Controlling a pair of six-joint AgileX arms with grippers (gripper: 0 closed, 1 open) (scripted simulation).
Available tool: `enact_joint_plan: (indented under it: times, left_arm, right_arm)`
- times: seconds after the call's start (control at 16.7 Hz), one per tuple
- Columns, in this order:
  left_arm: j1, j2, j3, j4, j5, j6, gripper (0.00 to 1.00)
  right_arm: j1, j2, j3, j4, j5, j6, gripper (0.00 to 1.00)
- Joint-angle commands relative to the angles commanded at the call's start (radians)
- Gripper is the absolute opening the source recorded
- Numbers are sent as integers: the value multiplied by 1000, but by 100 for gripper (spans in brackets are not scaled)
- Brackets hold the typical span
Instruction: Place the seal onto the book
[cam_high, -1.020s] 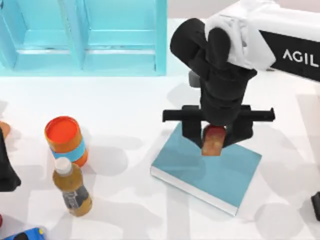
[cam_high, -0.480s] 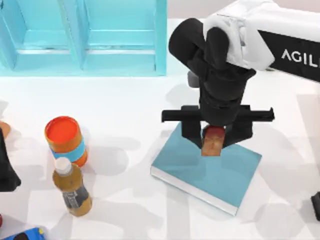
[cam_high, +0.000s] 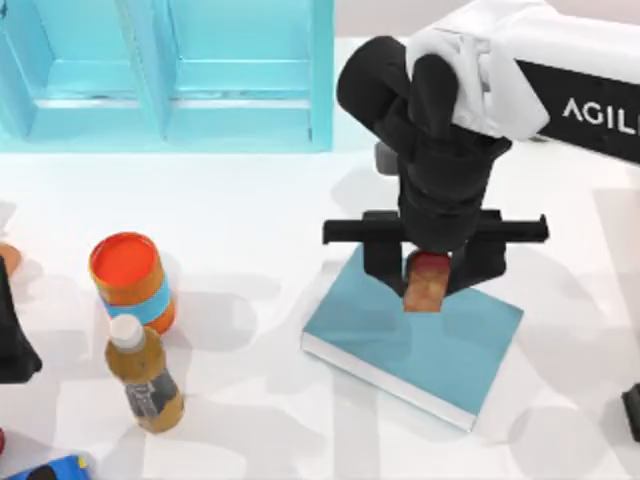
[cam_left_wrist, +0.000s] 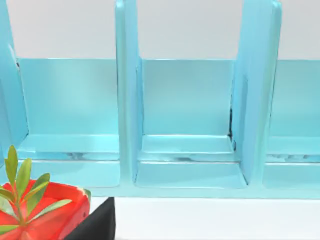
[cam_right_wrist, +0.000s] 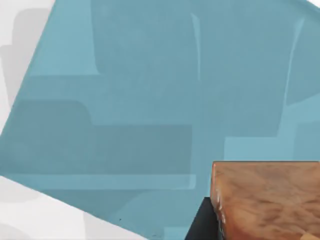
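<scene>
— Status?
— Right gripper (cam_high: 428, 278) clamps the orange-brown, red-topped seal (cam_high: 427, 281) over the flat teal-blue book (cam_high: 420, 340), toward its 12 o'clock edge.
— Risk?
— I'd say releasing high tips it off.

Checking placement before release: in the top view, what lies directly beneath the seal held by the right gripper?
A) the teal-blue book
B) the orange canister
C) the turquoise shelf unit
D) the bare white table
A: the right gripper holds the seal over the book; the right wrist view shows teal cover under it.
</scene>
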Motion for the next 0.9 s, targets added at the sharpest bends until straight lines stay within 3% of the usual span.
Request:
enact_joint_plan:
  times: [0.42, 0.9]
  left_arm:
    - [0, 0, 0, 0, 0, 0, 100]
    - [0, 0, 0, 0, 0, 0, 100]
  right_arm:
    - [0, 0, 0, 0, 0, 0, 98]
    - [0, 0, 0, 0, 0, 0, 100]
